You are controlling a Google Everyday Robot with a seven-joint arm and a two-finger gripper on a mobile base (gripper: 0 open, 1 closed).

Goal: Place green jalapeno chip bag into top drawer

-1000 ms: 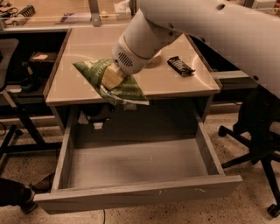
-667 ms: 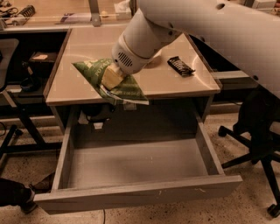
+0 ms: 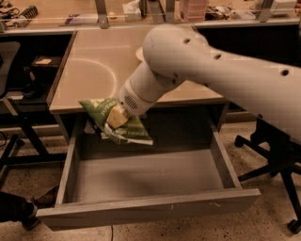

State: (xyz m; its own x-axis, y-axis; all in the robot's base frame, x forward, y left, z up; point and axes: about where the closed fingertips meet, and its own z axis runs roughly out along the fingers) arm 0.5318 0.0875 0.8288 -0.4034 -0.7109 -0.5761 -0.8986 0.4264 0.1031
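Observation:
The green jalapeno chip bag [image 3: 106, 115] hangs in my gripper [image 3: 114, 120], which is shut on it. The bag is held in the air just past the desk's front edge, over the back left part of the open top drawer [image 3: 141, 181]. The drawer is pulled out wide and its grey inside holds nothing. My white arm [image 3: 211, 75] reaches in from the upper right and hides the right part of the desk top.
The beige desk top [image 3: 89, 70] lies behind the drawer. Black office chair bases stand at the right [image 3: 277, 155] and at the left [image 3: 14, 141]. Clutter lines the far back shelf [image 3: 141, 9]. A dark object sits at the lower left floor [image 3: 16, 209].
My arm has moved the bag forward off the desk top and lower, so it now hangs over the open drawer's back left part. The black wrapper is now hidden.

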